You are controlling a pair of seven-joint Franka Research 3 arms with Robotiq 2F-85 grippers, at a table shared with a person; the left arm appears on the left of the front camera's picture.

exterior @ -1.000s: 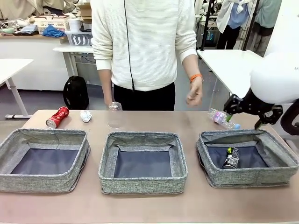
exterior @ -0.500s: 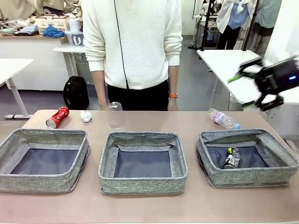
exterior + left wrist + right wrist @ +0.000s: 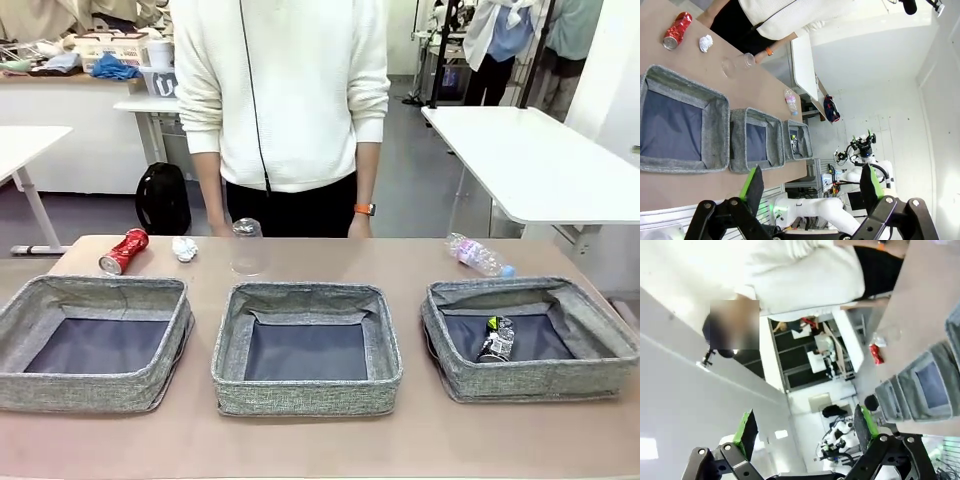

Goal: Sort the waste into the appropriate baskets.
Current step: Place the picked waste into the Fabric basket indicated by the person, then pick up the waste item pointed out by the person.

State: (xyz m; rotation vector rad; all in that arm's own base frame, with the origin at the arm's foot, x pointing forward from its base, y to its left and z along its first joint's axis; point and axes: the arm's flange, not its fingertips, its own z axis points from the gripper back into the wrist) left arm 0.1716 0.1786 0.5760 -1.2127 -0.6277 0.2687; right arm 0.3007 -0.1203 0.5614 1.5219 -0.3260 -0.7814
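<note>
Three grey baskets stand in a row: left (image 3: 100,288), middle (image 3: 305,295), right (image 3: 530,290). A dark crushed can (image 3: 494,339) lies in the right basket. Behind the baskets a red can (image 3: 123,251), a white paper ball (image 3: 184,248), a clear cup (image 3: 247,247) and a clear bottle (image 3: 477,254) rest on the table. My left gripper (image 3: 812,185) hangs open high above the table's near left, holding nothing; ahead of it lie the red can (image 3: 677,31) and the bottle (image 3: 790,101). My right gripper (image 3: 805,427) is open and tipped away from the table, also holding nothing.
A person in a white sweater stands at the far edge, with a hand (image 3: 358,226) by the table behind the middle basket. The brown table (image 3: 400,255) has free strips in front of and behind the baskets. A white table (image 3: 530,160) stands far right.
My right arm rose from beside the right basket and left the front view. The person shifted slightly left and lowered both hands to the table's far edge.
</note>
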